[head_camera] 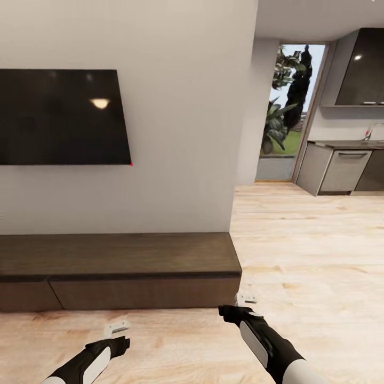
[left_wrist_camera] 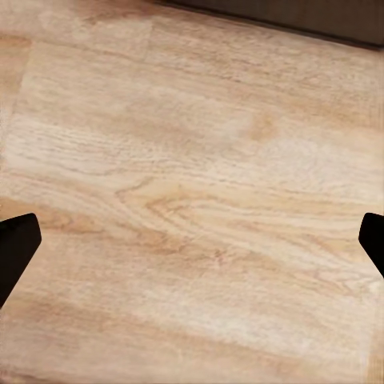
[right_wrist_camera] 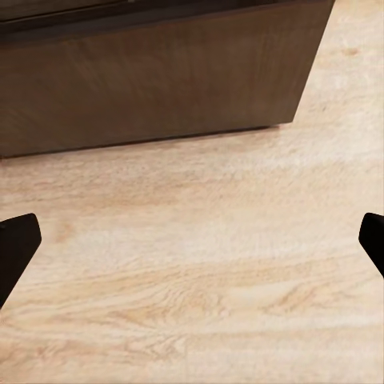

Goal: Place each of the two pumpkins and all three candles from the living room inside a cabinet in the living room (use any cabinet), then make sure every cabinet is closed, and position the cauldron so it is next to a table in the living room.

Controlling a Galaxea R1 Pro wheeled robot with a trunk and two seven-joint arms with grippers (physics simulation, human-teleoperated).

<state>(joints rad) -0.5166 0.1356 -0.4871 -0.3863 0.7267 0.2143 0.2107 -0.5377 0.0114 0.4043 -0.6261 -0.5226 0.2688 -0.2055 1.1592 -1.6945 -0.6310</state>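
Both our grippers were empty and spread wide. Left gripper (head_camera: 118, 328) hung low at the near left, fingertips (left_wrist_camera: 16, 248) at the far edges of its wrist view with only pale wood-plank floor (left_wrist_camera: 192, 200) between them. Right gripper (head_camera: 245, 301) sat a bit further forward at near centre-right, jaws likewise apart, nothing between the pads.

We judged the arms were tucked low and forward like that for driving, not reaching: neither was lined up on anything.

Just beyond the right gripper stood the right end of the long, low dark-brown wooden TV cabinet (head_camera: 120, 266) against the white wall (head_camera: 176, 133). Its drawer fronts looked flush and closed, top bare. The right wrist view looked at that end's front panel (right_wrist_camera: 160, 80) and corner. Above it hung a flat black wall-mounted TV screen (head_camera: 61, 117).

Far right: a glass door to the garden (head_camera: 290, 112) and grey kitchen base units (head_camera: 341, 170) under a dark countertop.

We saw no pumpkins, candles or cauldron here. Closed fronts fit either items already stowed or items yet to be fetched; we couldn't tell which.
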